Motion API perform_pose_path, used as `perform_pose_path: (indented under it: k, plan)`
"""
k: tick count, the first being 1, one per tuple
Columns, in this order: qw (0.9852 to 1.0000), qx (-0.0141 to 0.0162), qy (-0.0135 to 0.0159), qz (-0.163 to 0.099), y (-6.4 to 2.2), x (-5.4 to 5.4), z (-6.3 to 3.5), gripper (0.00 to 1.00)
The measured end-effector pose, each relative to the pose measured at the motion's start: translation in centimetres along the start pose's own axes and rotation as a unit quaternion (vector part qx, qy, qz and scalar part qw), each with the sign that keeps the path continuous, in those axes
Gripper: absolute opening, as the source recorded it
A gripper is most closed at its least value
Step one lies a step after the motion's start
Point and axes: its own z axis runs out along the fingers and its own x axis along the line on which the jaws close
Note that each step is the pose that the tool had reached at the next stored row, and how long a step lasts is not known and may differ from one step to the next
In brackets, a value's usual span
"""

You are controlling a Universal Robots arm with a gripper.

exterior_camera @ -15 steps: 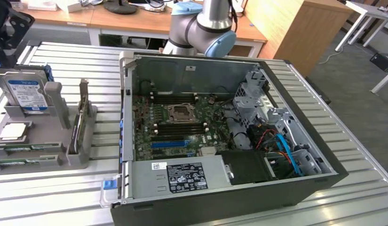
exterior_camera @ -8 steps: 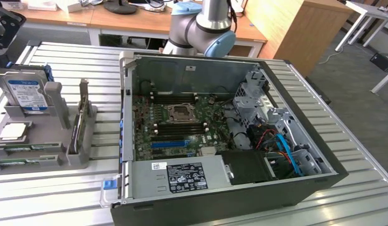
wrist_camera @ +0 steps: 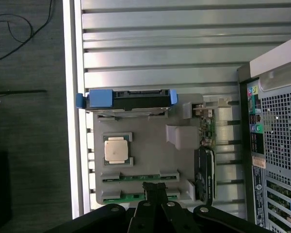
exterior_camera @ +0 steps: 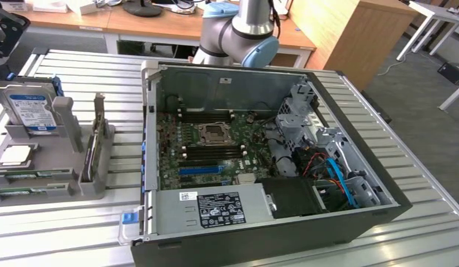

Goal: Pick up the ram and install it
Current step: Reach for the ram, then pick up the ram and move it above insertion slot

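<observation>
Two ram sticks, thin green boards, stand on edge in slots of a grey holder (exterior_camera: 92, 186) at the exterior view's left: one ram (exterior_camera: 25, 177) and a second (exterior_camera: 21, 191) beside it. From the wrist they appear as narrow green strips, ram (wrist_camera: 139, 177) and ram (wrist_camera: 131, 196). My gripper (wrist_camera: 155, 188) hangs well above the holder, its black fingertips over the ram slots. The fingers are shut together with nothing between them. The arm's elbow (exterior_camera: 240, 33) rises behind the computer case.
The holder also carries a hard drive (wrist_camera: 128, 99) with blue rails, a processor (wrist_camera: 117, 149) and an upright card (wrist_camera: 206, 167). The open computer case (exterior_camera: 151, 139) lies on the slatted table (wrist_camera: 160, 48), its motherboard (exterior_camera: 214, 150) exposed. The table edge (wrist_camera: 70, 121) runs beside the holder.
</observation>
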Motion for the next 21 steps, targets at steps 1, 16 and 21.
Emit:
perform_pose_path:
  k: [1, 16, 21]
  plan:
    - [1.0000, 0.0000, 0.0000, 0.000, -0.04, 0.0, 0.00, 0.11]
    - [1.0000, 0.0000, 0.0000, 0.000, -2.01, 0.1, -0.10, 0.11]
    - [1.0000, 0.0000, 0.0000, 0.000, -2.01, 0.1, -0.10, 0.11]
